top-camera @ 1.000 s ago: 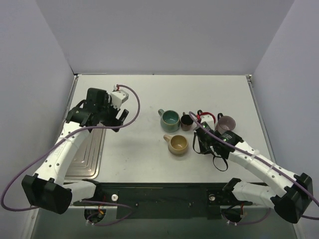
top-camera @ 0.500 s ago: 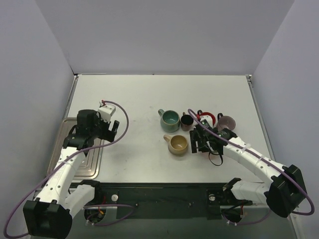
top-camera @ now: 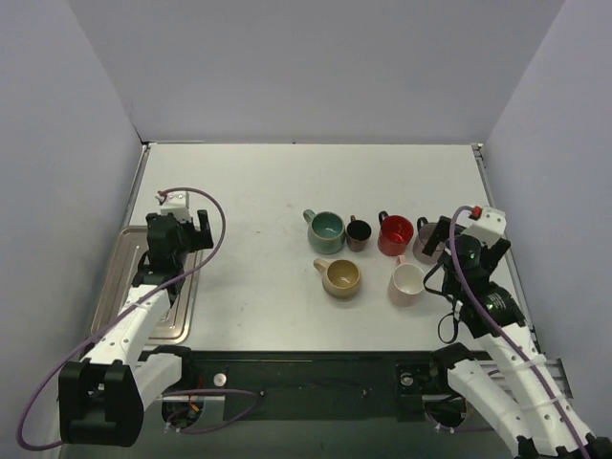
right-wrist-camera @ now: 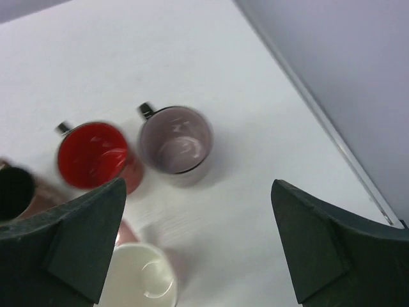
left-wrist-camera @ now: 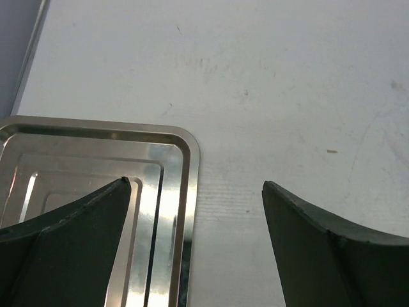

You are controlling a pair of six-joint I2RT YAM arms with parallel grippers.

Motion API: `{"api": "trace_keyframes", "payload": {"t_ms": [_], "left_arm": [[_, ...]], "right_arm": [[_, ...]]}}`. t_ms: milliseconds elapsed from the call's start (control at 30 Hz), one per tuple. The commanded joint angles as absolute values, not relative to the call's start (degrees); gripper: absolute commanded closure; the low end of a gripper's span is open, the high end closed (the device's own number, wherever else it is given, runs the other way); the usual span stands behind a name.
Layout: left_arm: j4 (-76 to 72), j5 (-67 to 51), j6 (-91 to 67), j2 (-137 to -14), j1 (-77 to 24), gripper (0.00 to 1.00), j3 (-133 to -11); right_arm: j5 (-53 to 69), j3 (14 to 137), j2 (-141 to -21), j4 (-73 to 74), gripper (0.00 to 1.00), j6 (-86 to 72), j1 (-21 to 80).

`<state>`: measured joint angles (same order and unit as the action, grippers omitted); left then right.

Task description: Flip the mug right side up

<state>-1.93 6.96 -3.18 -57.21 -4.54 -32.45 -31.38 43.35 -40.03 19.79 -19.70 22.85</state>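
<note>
The white mug (top-camera: pixel 408 280) stands mouth-up on the counter (top-camera: pixel 268 191), just nearer than the red mug (top-camera: pixel 395 232), so the turning looks done. The right end effector (right-wrist-camera: pixel 198 185), spread and empty, hovers right of the red mug, above the purple mug (right-wrist-camera: pixel 176 141). It is best lifted straight up before swinging away, clear of the handles. The left end effector (left-wrist-camera: pixel 195 184), also spread, hangs far left of the red mug over the tray (left-wrist-camera: pixel 96 131).

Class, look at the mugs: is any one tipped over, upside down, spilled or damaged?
Nothing stands out. The teal mug, dark mug, red mug, grey mug, tan mug and white mug all stand mouth up.
</note>
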Motion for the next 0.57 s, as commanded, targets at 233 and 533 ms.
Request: {"api": "trace_keyframes", "payload": {"t_ms": [233, 533], "left_arm": [[-23.0, 12.6, -7.9, -58.5, -3.2, 0.05, -25.1], [-23.6, 9.0, -7.5, -59.1, -3.0, 0.05, -24.1]], "right_arm": [[-52.7, 17.0, -29.4, -7.9, 0.09, -19.8, 10.6], [-50.5, 16.6, -30.4, -8.1, 0.09, -20.7, 10.5]]}}
